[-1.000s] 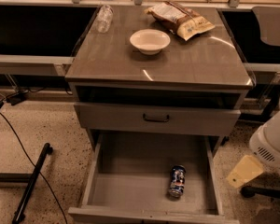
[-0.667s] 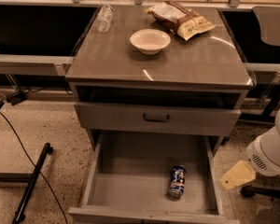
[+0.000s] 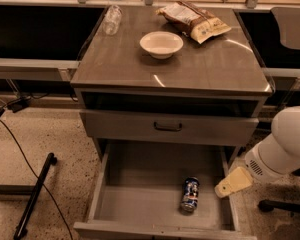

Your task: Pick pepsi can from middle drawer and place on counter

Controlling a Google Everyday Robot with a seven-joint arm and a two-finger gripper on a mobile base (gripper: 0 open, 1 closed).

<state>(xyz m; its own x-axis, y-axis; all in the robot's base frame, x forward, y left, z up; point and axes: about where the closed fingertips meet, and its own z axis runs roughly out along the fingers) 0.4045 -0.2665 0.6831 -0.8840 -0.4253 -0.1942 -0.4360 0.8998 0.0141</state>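
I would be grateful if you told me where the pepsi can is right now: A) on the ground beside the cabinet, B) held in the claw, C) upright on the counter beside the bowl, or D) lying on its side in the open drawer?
D: the pepsi can lies on its side on the floor of the open middle drawer, right of centre, while the claw hangs by the drawer's right wall, not touching the can.

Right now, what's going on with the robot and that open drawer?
The robot's tool hangs beside the right wall of the open middle drawer, apart from the pepsi can, which lies on its side on the drawer floor, not yet picked up. The counter carries a bowl, a snack bag and a clear bottle.
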